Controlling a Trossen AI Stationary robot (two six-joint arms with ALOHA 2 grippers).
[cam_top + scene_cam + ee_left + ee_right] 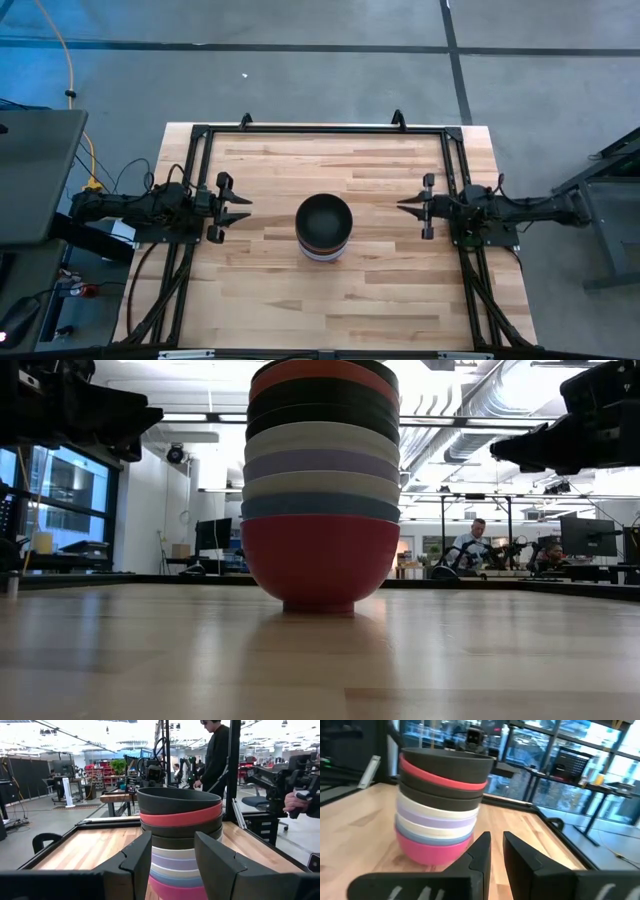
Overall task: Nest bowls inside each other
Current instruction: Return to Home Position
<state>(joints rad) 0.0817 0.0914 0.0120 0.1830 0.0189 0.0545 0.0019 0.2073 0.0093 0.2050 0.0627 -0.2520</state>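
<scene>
The bowls stand nested in one upright stack (324,228) at the middle of the table, its bottom magenta bowl (320,565) resting by its foot on the wood. Above it come blue, white, lavender, white, two black and a red bowl, with a black bowl (177,800) on top. The stack also shows in the right wrist view (442,805). My left gripper (240,209) hovers to the stack's left, open and empty, pointing at it (172,839). My right gripper (403,207) hovers to the stack's right, slightly open and empty, pointing at it (496,839).
A black metal frame (320,128) runs along the table's far and side edges. Bare wood (330,310) lies all around the stack. Beyond the table, a person in black (216,755) stands, and others sit at desks (478,545).
</scene>
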